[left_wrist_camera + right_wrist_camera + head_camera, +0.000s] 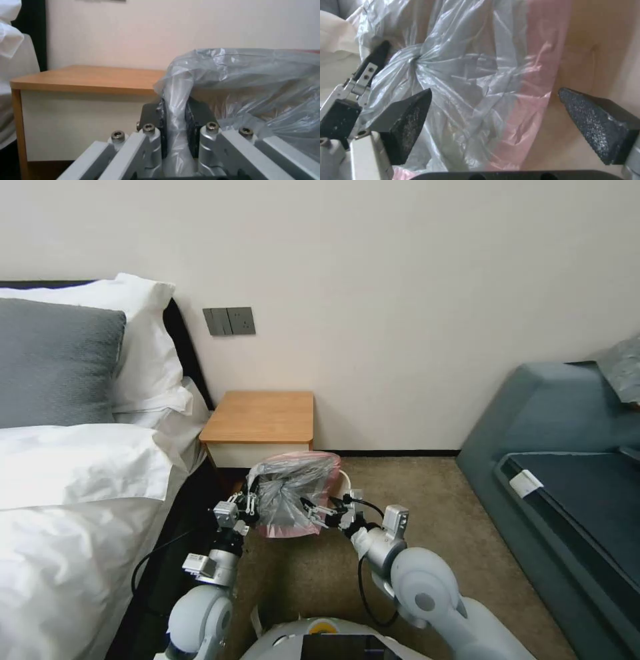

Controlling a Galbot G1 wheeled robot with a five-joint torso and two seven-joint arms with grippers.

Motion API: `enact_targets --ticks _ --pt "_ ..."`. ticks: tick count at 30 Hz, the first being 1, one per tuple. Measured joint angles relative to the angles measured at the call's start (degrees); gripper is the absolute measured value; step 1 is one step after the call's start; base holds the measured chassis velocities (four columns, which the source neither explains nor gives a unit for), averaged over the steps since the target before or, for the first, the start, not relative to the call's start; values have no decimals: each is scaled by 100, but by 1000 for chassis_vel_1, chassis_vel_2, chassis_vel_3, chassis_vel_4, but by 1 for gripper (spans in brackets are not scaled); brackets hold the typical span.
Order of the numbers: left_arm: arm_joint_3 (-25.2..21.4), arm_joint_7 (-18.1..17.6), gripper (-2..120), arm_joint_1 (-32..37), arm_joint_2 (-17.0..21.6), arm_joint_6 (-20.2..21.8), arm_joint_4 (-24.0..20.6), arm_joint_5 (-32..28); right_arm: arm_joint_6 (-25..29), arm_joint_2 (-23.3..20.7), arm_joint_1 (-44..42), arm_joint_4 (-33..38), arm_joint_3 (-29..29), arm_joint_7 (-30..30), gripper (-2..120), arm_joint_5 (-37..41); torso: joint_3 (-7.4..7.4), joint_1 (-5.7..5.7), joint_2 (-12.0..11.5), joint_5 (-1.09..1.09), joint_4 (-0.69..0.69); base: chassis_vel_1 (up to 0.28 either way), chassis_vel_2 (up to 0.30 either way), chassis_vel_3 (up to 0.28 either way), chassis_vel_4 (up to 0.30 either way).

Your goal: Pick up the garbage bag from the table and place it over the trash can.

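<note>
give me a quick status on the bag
Left end effector clamped on garbage bag. Right end effector open beside it. Bag off table.

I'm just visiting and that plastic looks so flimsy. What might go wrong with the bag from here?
The garbage bag is held by the left gripper alone, pinched on one thin fold, so it could slip or tear.

The right gripper is open with plastic between its fingers, so it may close on a bunched layer rather than the pink edge.

The trash can's rim barely peeks out behind the bag, so the bag could end up draped unevenly.
</note>
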Motion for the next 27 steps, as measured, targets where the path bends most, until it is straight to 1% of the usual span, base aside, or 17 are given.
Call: enact_targets --ticks 1,4,5,6,8,9,12,13,15,16,17,20,21,23,24,26,27 --pt "0 0 9 0 0 0 0 0 0 0 0 0 0 0 95 0 0 0 0 0 0 0 0 0 0" --pt "4 7 9 10 -2 0 -2 0 -10 24 18 -22 -51 -8 79 -7 0 0 0 0 1 0 0 0 0" --pt "4 7 9 10 -2 0 -2 0 -10 24 18 -22 -51 -8 79 -7 0 0 0 0 1 0 0 0 0" --pt "3 7 9 10 -3 -1 -1 0 -10 29 18 -22 -58 -15 76 -12 0 0 0 1 1 0 0 0 0" --pt "8 9 9 7 -5 -1 7 -3 -9 33 4 -17 -81 -33 65 -35 0 0 0 0 0 0 0 0 0" --pt "8 9 9 7 -5 -1 7 -3 -9 33 4 -17 -81 -33 65 -35 0 0 0 0 0 0 0 0 0" --pt "11 9 9 -15 -8 -1 12 -13 -5 23 -34 -8 -114 -76 51 -130 0 0 0 0 0 0 0 0 0" --pt "11 9 9 -15 -8 -1 12 -13 -5 23 -34 -8 -114 -76 51 -130 0 0 0 0 0 0 0 0 0" --pt "8 8 9 -24 -6 -1 11 -22 6 13 -50 -8 -121 -114 42 -204 0 0 0 0 0 0 0 0 0" --pt "4 7 9 -24 0 -1 8 -27 11 13 -51 -8 -127 -128 35 -237 0 0 0 0 0 0 0 0 0" --pt "4 7 9 -24 0 -1 8 -27 11 13 -51 -8 -127 -128 35 -237 0 0 0 0 0 0 0 0 0" --pt "-2 2 9 -22 9 -1 2 -33 31 26 -51 6 -143 -167 24 -318 0 0 0 1 0 0 0 0 0" --pt "-2 2 9 -22 9 -1 2 -33 31 26 -51 6 -143 -167 24 -318 0 0 0 1 0 0 0 0 0" --pt "-4 -9 9 -25 6 2 1 -37 72 31 -59 8 -145 -205 10 -421 0 0 0 0 0 0 0 0 0" --pt "-4 -9 9 -25 6 2 1 -37 72 31 -59 8 -145 -205 10 -421 0 0 0 0 0 0 0 0 0" --pt "-5 -28 9 -28 -2 10 1 -37 94 28 -90 19 -137 -222 2 -477 0 0 0 1 1 0 0 0 0" --pt "-8 -56 9 -30 -10 25 2 -37 106 23 -125 46 -127 -225 0 -504 0 0 0 1 1 0 0 0 0"
